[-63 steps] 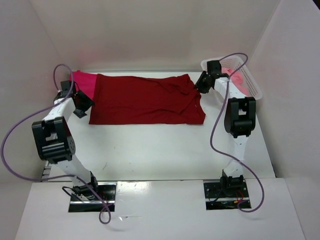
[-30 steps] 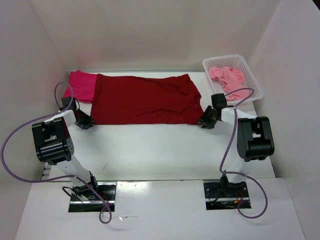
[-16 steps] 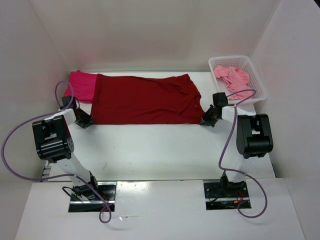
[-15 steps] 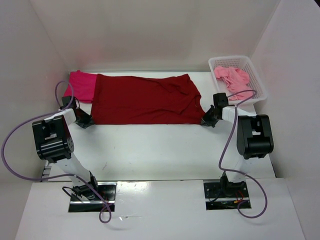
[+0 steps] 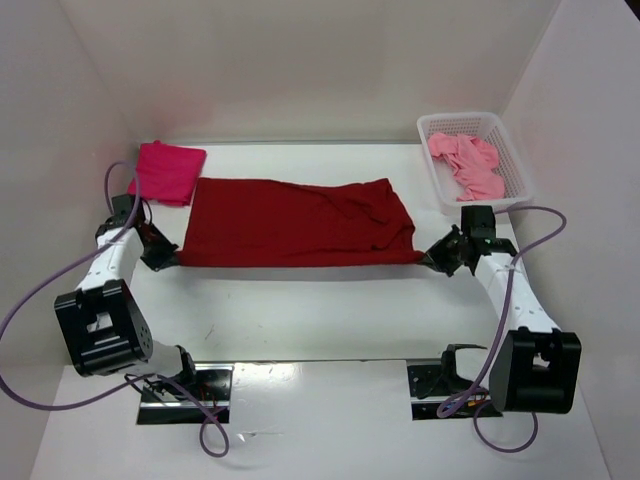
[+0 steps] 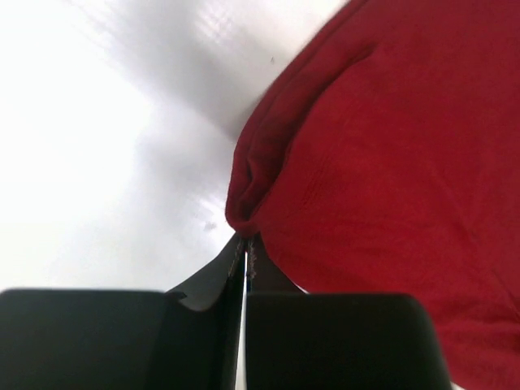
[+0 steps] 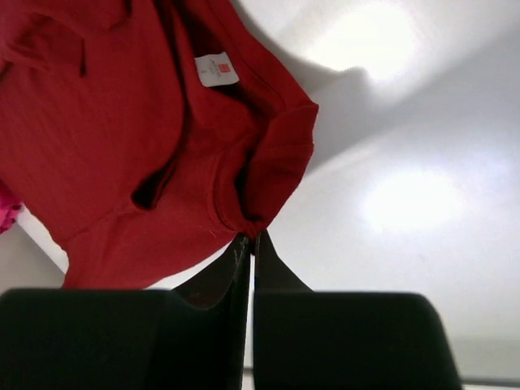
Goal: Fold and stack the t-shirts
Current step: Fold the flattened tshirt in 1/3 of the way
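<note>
Over counter (image 5: pixel 300 310), top external view: both pincers clenched now, were part-open approx a sec ago. Left pincer (image 5: pixel 170 257) nipped on near-left corner of dark red shirt (image 5: pixel 300 220), right pincer (image 5: pixel 432 258) on near-right corner. Shirt dragged toward arm bases vs prev frames. Now a narrower band front-to-back, wrinkled twd right end. Crimson-pink shirt (image 5: pixel 168 170), folded, far-left, now fully uncovered. Sits just beside dark red's far-left corner; touch or gap, cannot tell. Light pink shirt (image 5: pixel 468 165) heaped in basket (image 5: pixel 520 187), far-right. Judgement: two-corner grasp set, prob. start of fold or a flattening pull. One shirt looks done, two to go. Pincer tips too small here to confirm bite.

At left wrist: jaws flat together, bunched hem corner of dark red shirt (image 6: pixel 390 162) pinched at tips of left pincer (image 6: pixel 244 246). Rest of shirt cut off right & bottom. Counter (image 6: pixel 97 122) blown out white, no detail.

At right wrist: right pincer (image 7: pixel 249 237) shut on rolled edge of dark red shirt (image 7: pixel 97 122). White label (image 7: pixel 217 69) showing, so neck end likely this side. No. of layers held cannot be told. Pink sliver at left frame edge, too little to ID.
</note>
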